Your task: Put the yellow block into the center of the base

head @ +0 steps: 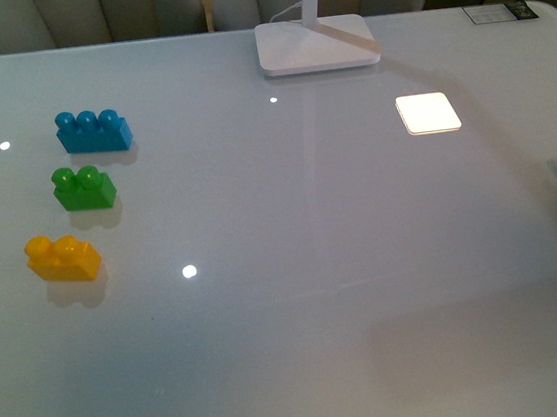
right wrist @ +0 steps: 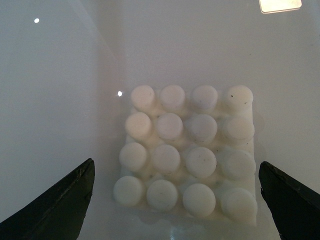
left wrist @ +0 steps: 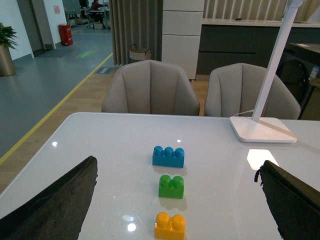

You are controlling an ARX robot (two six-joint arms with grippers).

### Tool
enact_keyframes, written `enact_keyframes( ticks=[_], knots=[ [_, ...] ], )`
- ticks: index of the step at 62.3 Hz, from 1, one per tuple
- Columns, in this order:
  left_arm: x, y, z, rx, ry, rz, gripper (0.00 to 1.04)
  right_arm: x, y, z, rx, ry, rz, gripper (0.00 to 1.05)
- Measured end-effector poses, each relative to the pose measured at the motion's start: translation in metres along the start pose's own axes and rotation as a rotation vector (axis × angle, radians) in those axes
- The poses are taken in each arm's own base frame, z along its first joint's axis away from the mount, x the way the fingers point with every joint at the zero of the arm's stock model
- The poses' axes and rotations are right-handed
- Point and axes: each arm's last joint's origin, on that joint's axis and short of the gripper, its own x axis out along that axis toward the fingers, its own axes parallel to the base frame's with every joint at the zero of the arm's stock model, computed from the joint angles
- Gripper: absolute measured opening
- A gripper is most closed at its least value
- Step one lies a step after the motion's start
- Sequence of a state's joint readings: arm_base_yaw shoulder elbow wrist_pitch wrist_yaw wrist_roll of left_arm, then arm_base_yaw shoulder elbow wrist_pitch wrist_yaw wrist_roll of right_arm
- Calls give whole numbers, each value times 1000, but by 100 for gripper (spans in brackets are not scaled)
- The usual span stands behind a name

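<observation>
Starting pickup: left gripper spread, empty, yellow block between jaws; right gripper spread, base between jaws; next: descend, pinch block.

One blue brick with three studs, one green brick with two and one yellow block with two stand at the left of the front view, three in all. One base carries sixteen studs. One lamp, one glowing square, two chairs.
</observation>
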State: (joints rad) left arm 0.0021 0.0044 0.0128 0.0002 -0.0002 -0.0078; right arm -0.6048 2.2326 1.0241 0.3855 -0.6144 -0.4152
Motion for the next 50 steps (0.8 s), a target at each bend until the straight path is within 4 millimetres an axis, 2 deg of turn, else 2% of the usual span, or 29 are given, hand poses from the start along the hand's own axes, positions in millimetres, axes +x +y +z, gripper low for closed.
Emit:
enact_keyframes(
  ticks=[15,24,36,50],
  knots=[
    [0,0,0,0,0,0,97,25,-19,-12,31,41,5,96],
    [0,0,0,0,0,0,97,37,-27,-13,34,41,5,96],
    [0,0,0,0,0,0,97,45,-33,-11,33,42,6,96],
    [0,0,0,0,0,0,97,57,-36,-25,53,78,4,96]
  ],
)
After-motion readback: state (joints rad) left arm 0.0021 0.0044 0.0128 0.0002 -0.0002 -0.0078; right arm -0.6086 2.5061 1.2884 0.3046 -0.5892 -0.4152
